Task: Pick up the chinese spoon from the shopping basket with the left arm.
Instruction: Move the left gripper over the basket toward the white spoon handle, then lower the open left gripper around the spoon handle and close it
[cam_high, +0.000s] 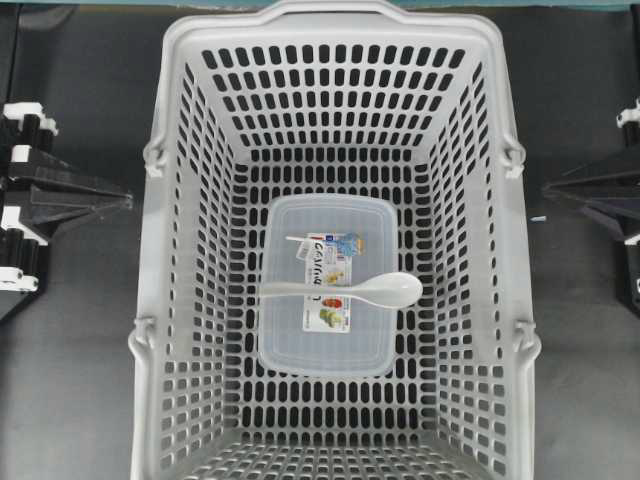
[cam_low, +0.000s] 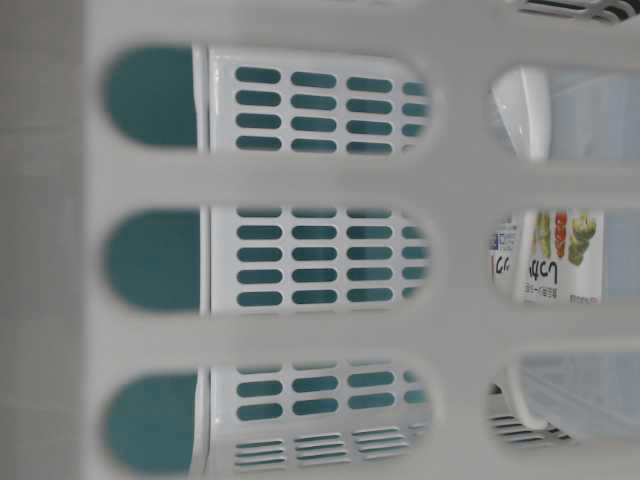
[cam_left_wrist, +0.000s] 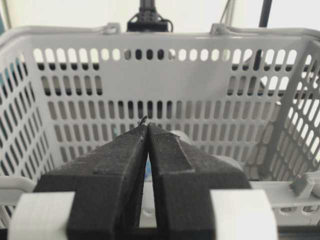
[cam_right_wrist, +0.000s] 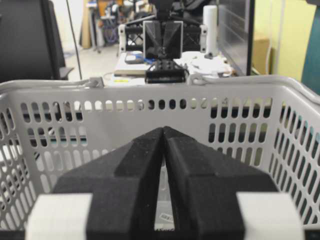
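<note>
The spoon (cam_high: 345, 291) lies across a lidded container (cam_high: 327, 285) mid-floor of the basket (cam_high: 150, 300) — glossy, so it could skid off. Left claw (cam_left_wrist: 147, 125) and right claw (cam_right_wrist: 163, 129) sit closed, empty, outside the walls — a rim strike is possible.

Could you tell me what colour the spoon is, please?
The glossy Chinese soup spoon is white, clearest in the overhead view.
</note>
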